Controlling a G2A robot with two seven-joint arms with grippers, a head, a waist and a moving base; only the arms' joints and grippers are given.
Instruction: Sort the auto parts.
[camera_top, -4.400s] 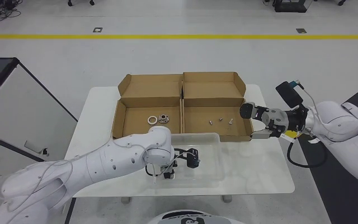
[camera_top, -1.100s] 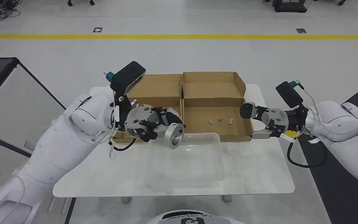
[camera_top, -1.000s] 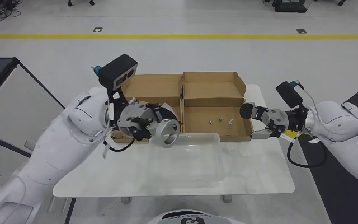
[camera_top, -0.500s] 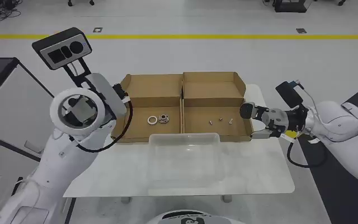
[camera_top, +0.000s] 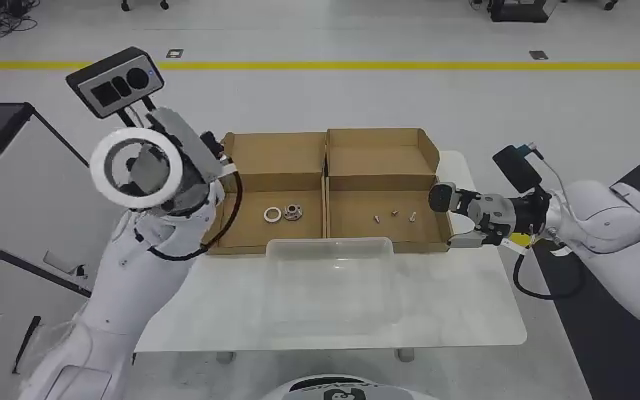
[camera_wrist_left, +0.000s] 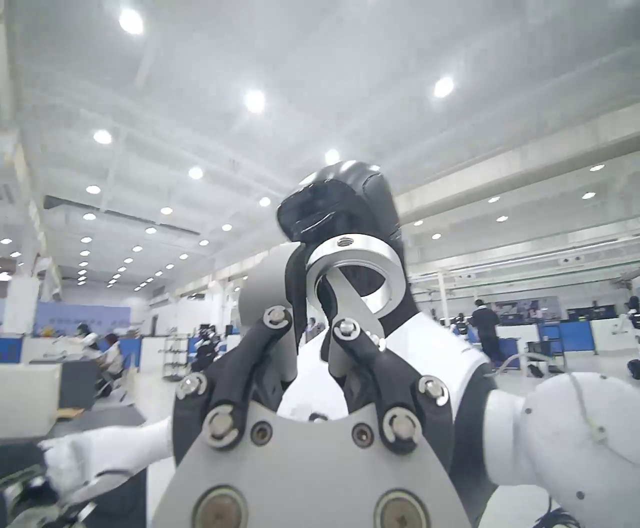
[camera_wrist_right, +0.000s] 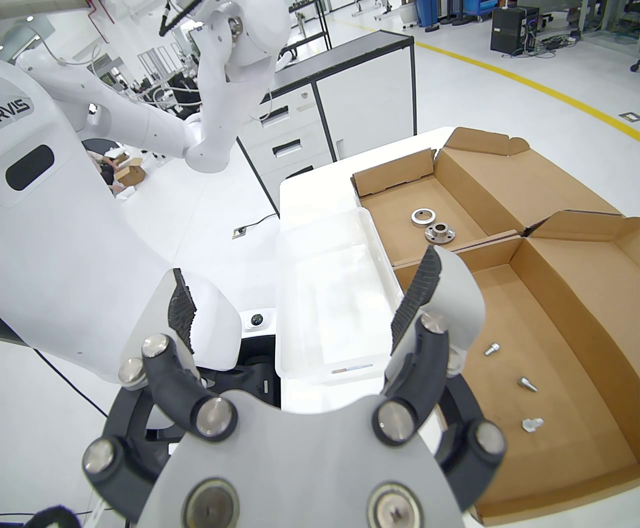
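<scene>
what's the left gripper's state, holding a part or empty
Holding a part. The left gripper is shut on a metal ring: one finger goes through the ring's hole, the other sits outside, pinching its wall.

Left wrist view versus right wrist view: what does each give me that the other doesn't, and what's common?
Left wrist: the left gripper shut on a metal ring, one finger through its hole. Right wrist: the open right gripper, a far box with another ring and a flanged part, a near box with three small fasteners, and a clear bin. Common: the hall behind.
</scene>
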